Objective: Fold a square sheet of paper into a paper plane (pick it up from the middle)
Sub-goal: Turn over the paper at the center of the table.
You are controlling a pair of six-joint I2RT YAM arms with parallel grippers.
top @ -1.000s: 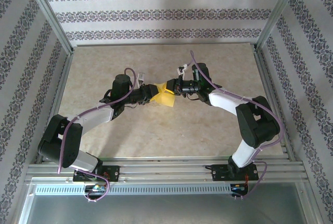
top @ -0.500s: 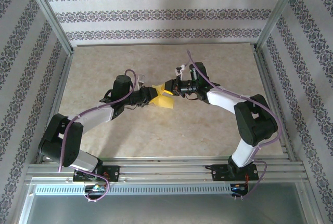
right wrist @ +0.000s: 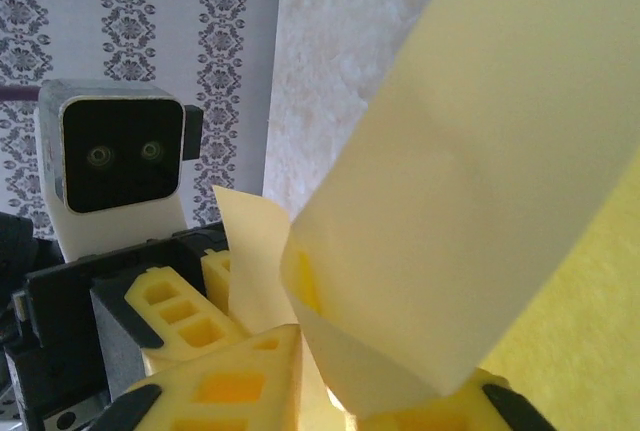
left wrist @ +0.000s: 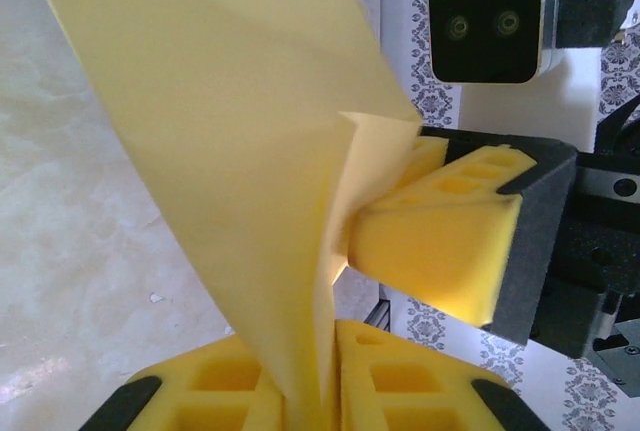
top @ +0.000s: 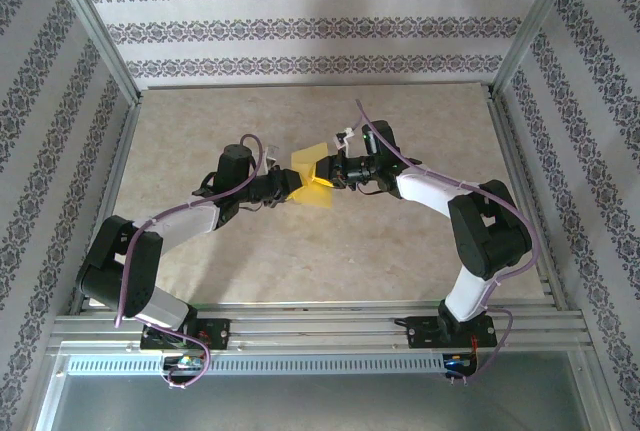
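Note:
The yellow square sheet of paper [top: 314,186] hangs above the middle of the table, bent into loose folds between both grippers. My left gripper [top: 291,184] comes at it from the left. In the left wrist view its jaws [left wrist: 335,381] are partly open around the sheet's lower edge [left wrist: 250,151]. From the right, my right gripper [top: 333,173] reaches the same sheet. The paper [right wrist: 470,171] passes between the right gripper [right wrist: 340,401], where a folded flap hides the gap. The two grippers nearly touch, and the right gripper's finger [left wrist: 440,241] sits just beyond the left jaws.
A beige marbled tabletop [top: 400,241] lies below, fenced by a metal frame [top: 110,71] and patterned walls. The right wrist camera [left wrist: 490,16] and the left wrist camera [right wrist: 115,161] face each other at close range.
The left jaws have narrowed around the paper. The right gripper has edged left, and one flap of the sheet has swung up toward the back.

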